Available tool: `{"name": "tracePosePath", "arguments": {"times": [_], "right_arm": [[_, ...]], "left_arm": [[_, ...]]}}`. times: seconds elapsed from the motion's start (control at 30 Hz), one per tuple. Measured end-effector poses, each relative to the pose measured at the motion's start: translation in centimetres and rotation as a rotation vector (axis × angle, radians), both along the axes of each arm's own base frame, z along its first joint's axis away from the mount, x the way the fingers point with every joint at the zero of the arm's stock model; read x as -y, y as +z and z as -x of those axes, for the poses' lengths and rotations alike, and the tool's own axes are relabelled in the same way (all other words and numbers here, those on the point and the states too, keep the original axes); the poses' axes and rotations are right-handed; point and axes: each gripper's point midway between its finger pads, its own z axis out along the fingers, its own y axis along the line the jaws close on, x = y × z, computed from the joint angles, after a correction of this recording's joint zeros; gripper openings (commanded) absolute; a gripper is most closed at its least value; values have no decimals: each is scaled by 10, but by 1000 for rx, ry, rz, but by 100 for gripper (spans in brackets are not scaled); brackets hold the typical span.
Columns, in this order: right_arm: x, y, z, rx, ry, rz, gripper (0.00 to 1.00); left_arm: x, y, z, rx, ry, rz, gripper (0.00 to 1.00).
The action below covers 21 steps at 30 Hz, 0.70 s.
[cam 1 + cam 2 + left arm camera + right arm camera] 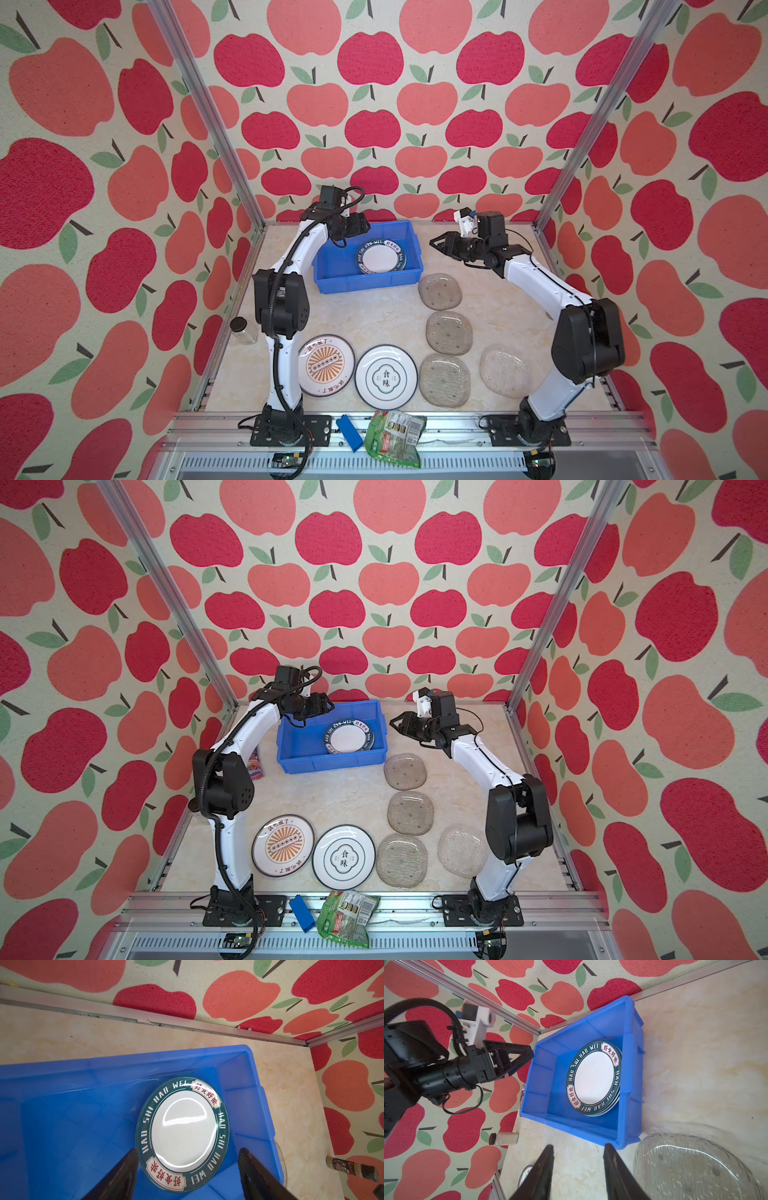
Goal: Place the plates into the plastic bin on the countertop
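1. Both top views: your left end effector (pixel 338 241) hangs over the left part of the blue bin (pixel 332 284), which sits at the back of the table (pixel 374 316). A stack of round plates (pixel 380 257) lies in the bin's right half. Your right end effector (pixel 436 243) hovers just right of the bin. Out on the table, four glass plates (pixel 449 332) lie right of centre, with a sunburst plate (pixel 326 365) and a plate with characters (pixel 386 376) side by side near the front.
2. Left wrist view: your left end effector is released, fingers (pixel 122 1176) wide apart, gripping nothing. The lettered top plate (pixel 182 1130) shows between them, lying in the bin.
3. Right wrist view: your right end effector (pixel 579 1146) is released too, fingers apart over bare table, empty. One glass plate (pixel 685 1167) lies just beside the bin's corner.
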Motion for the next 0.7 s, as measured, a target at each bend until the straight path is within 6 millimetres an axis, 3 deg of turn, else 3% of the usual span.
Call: {"name": "tracePosePath", "arguments": {"times": [0.1,0.3,0.7], "right_arm": [[2,4,4,13,6,17,42],[7,3,8,18,-4,32,41],[11,-6,8,1,-15,43,41]], "left_arm": [[-4,11,-3,34,12,-22,77],[-20,-9,0,-20,68,-112,75],[-18,-105,-3,-208,82,-133,85]]}}
